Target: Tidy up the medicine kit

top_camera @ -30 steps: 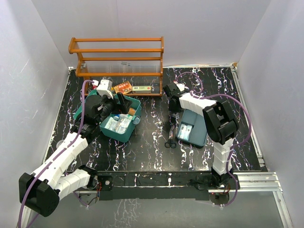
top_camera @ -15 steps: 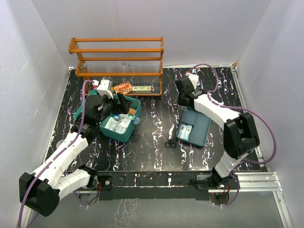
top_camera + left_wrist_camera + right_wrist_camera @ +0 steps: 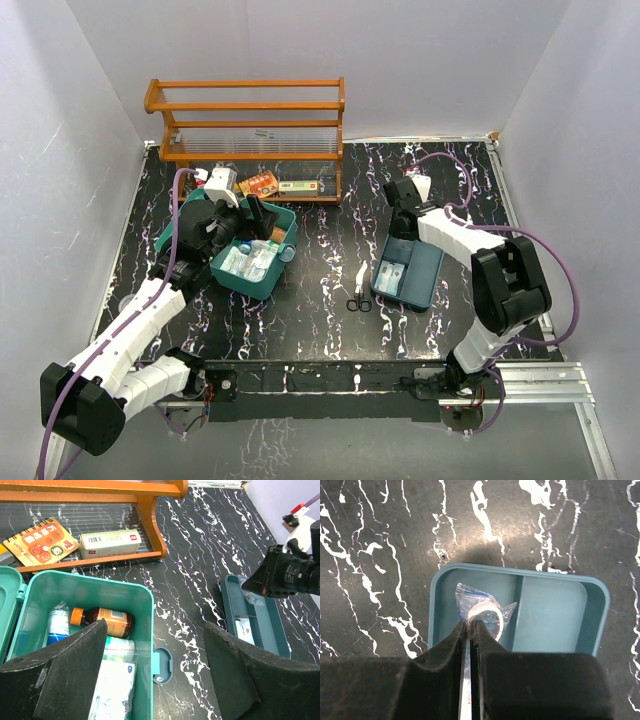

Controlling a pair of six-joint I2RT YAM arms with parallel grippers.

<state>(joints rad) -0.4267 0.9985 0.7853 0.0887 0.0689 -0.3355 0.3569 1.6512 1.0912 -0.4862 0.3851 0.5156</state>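
The teal medicine kit box (image 3: 280,262) stands open at the left, with a brown bottle (image 3: 102,621) and plastic packets inside. Its rim also shows in the left wrist view (image 3: 85,582). My left gripper (image 3: 258,214) is open and empty above the box's right rim and latch (image 3: 163,665). The darker insert tray (image 3: 420,285) lies on the table at the right. My right gripper (image 3: 470,624) is shut on a clear-wrapped roll of tape (image 3: 487,611). It holds the roll over the far left compartment of the tray (image 3: 552,615).
An orange wooden rack (image 3: 250,120) stands at the back, with a booklet (image 3: 42,540) and a white carton (image 3: 110,542) on its lowest shelf. Scissors (image 3: 358,297) lie on the table just left of the tray. White walls close in both sides.
My right gripper has moved from the table left of the tray, up and to the right, to the tray's far end. The left arm has not moved.
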